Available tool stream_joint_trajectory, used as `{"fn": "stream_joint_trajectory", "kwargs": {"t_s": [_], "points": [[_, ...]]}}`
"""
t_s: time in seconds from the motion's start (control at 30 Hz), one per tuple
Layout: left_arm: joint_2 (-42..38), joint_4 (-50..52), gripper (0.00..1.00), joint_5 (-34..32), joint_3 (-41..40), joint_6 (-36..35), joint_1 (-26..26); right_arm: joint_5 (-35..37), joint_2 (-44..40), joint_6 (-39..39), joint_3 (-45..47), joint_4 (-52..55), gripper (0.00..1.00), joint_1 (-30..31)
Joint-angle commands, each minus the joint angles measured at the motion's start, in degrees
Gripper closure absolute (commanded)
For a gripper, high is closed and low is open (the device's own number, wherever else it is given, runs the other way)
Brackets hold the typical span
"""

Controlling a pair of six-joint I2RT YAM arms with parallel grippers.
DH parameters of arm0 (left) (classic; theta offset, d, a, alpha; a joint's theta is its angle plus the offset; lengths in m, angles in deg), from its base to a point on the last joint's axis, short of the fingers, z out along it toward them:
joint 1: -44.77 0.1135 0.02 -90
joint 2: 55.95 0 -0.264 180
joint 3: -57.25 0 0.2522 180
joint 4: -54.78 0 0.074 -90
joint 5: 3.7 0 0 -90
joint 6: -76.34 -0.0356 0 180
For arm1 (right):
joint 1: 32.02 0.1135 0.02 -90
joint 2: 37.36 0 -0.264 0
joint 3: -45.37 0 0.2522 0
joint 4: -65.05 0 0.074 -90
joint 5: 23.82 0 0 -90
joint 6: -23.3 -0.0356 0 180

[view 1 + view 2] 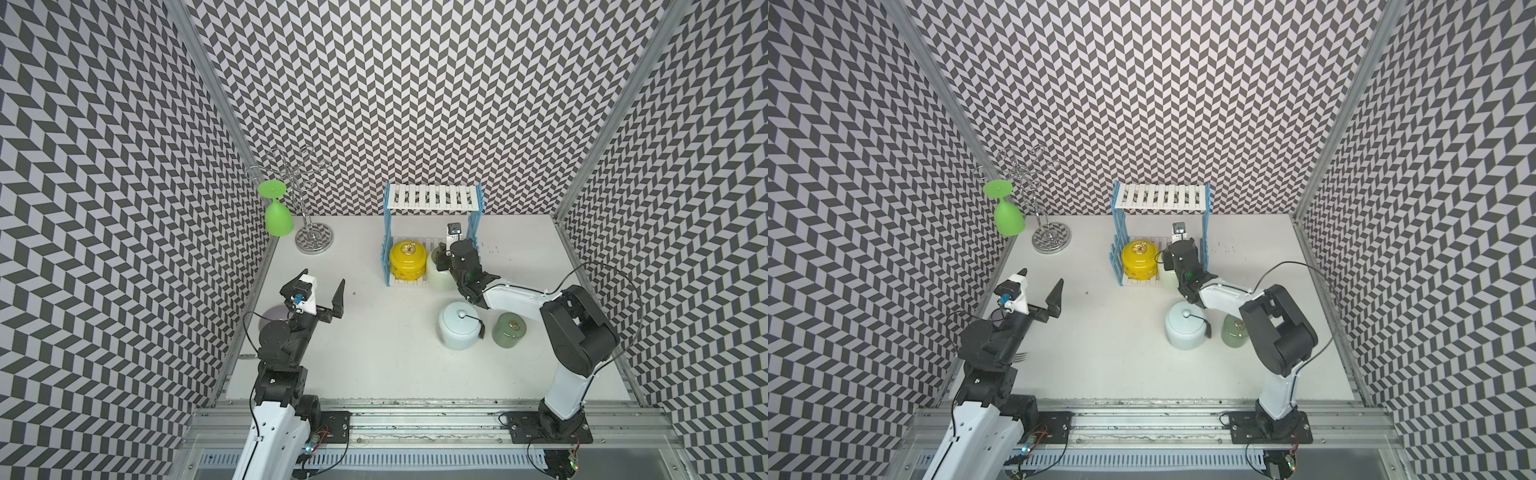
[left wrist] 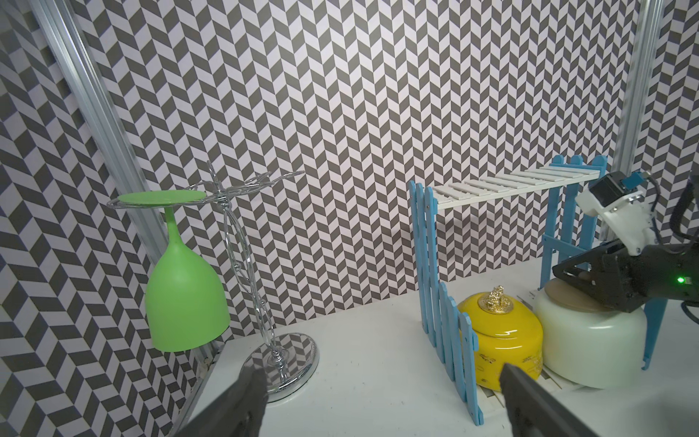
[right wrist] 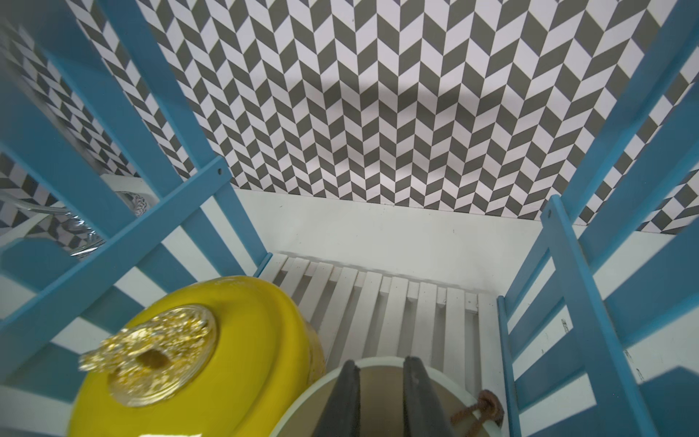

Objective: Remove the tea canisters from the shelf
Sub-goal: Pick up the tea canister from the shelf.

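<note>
The right gripper (image 3: 380, 363) is clenched on the tan lid (image 2: 567, 299) of the cream round ceramic canister (image 2: 590, 340), at the front right corner of the blue-fenced white-slat shelf (image 2: 503, 185), on its lower board. Honestly, the lid might pop off alone, or the canister could bump the glossy yellow canister (image 2: 499, 340) right beside it.

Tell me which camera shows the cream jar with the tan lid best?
The left wrist view: the cream canister shows side-on, body and lid, inside the shelf. In a top view the right arm hides most of the canister; the right wrist view catches only part of its lid.
</note>
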Motion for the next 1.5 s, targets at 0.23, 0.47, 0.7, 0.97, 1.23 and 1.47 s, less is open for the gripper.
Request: {"fn": "stream_joint_trajectory", "kwargs": {"t_s": [0.23,0.47,0.7,0.97,1.23,1.47], "points": [[0.0,-1.0,0.00,0.3,0.1,-0.1,0.3,-0.6,-13.3,2.1,0.3,-8.1,1.00,3.3],[0.0,-1.5,0.00,-0.1,-0.3,-0.3,0.6,-1.3,-18.5,3.6,0.6,-7.3,1.00,5.5],[-0.2,-1.0,0.00,-0.5,-0.4,-0.8,0.5,-2.3,-22.6,3.8,-0.1,-4.6,1.00,9.0],[-0.1,-1.3,0.00,-0.3,-0.5,-0.8,0.5,-3.2,-26.0,3.0,-0.1,-1.5,1.00,14.0],[0.0,-0.7,0.00,-0.4,0.0,-0.5,0.6,-5.5,-26.5,2.4,2.6,-3.3,1.00,20.4],[0.3,-1.6,0.00,-0.4,-0.4,-0.7,0.2,-8.0,-24.5,3.2,6.9,-8.5,1.00,24.3]]}}
